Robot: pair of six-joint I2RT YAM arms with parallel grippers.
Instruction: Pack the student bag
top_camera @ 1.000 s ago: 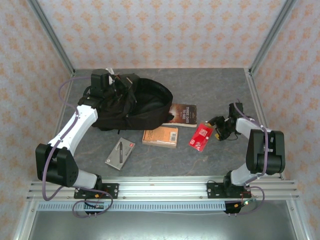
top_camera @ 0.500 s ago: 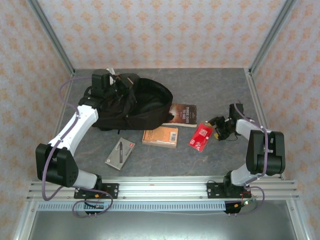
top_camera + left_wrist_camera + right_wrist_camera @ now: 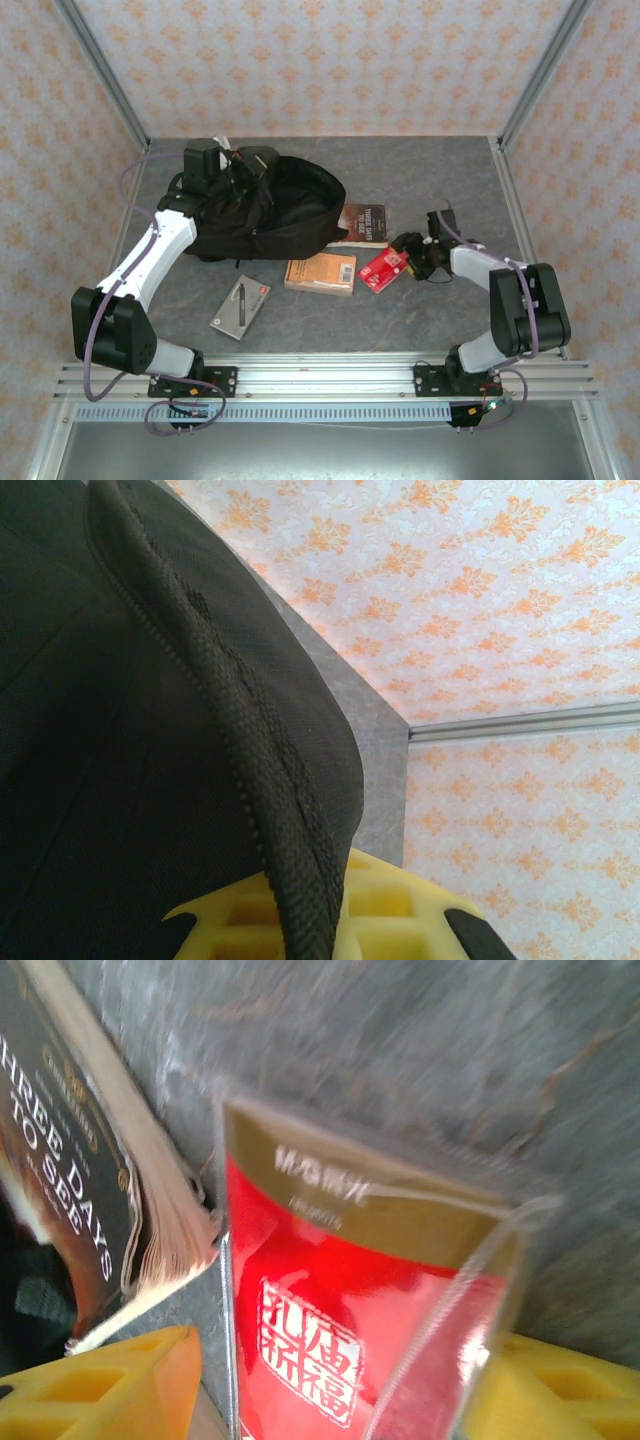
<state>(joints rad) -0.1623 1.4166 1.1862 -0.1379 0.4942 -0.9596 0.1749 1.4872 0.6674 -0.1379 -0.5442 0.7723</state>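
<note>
Top external view: the left gripper was clamped on the student bag (image 3: 290, 210) and the right was open around a red packet (image 3: 383, 268).
The black bag lay at the far left of the grey table (image 3: 420, 180). The left gripper (image 3: 235, 175) was pinched narrow on its zippered edge (in the wrist view the fabric rim ran down between the yellow fingers (image 3: 390, 910)). The right gripper (image 3: 405, 258), right of centre, had the packet loose between jaws set wide, just beside a dark book (image 3: 365, 225) that lay against the bag. An orange book (image 3: 320, 272) and a grey pen box (image 3: 240, 307) lay nearer the arms.
</note>
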